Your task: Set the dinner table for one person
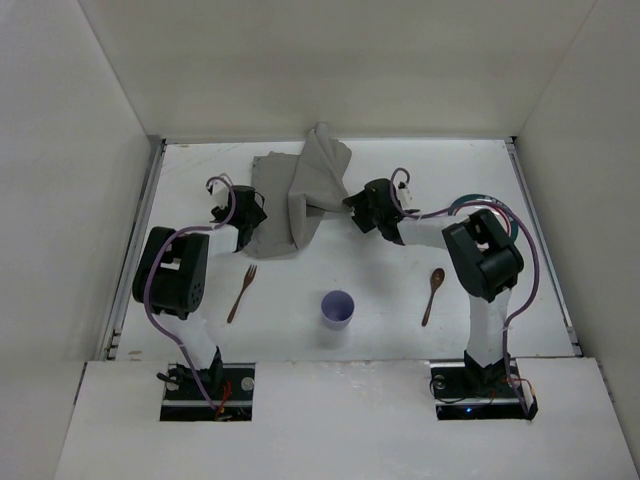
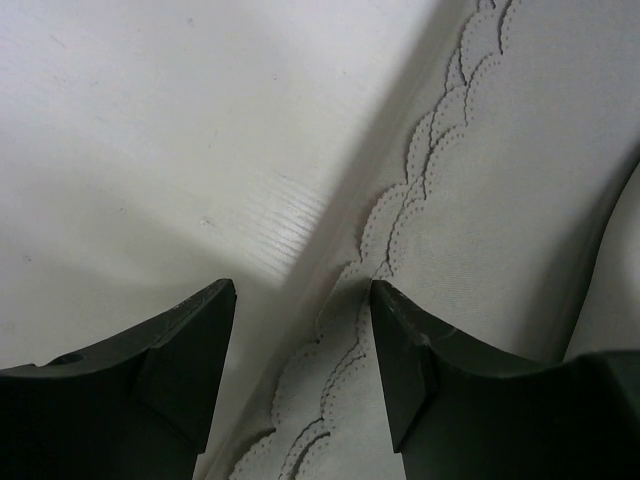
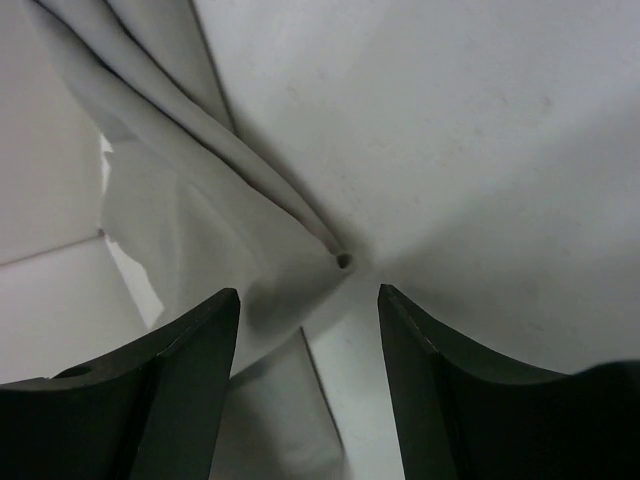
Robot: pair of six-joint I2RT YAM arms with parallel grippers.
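Observation:
On the white dinner table (image 1: 420, 170) a grey cloth mat (image 1: 300, 195) lies rumpled at the back middle, one side folded up and over itself. My left gripper (image 1: 245, 215) is at the mat's left edge. In the left wrist view its jaws (image 2: 303, 300) stand open astride the scalloped, doubled edge of the mat (image 2: 500, 170). My right gripper (image 1: 358, 212) is at the mat's right side. It is open too (image 3: 308, 300), and a pinched fold of the cloth (image 3: 200, 230) ends just ahead of its fingertips.
Nearer the arms lie a wooden fork (image 1: 242, 292) on the left, a lilac cup (image 1: 337, 308) in the middle and a wooden spoon (image 1: 433, 295) on the right. A teal-rimmed round thing (image 1: 468, 200) shows partly behind the right arm. White walls enclose the table.

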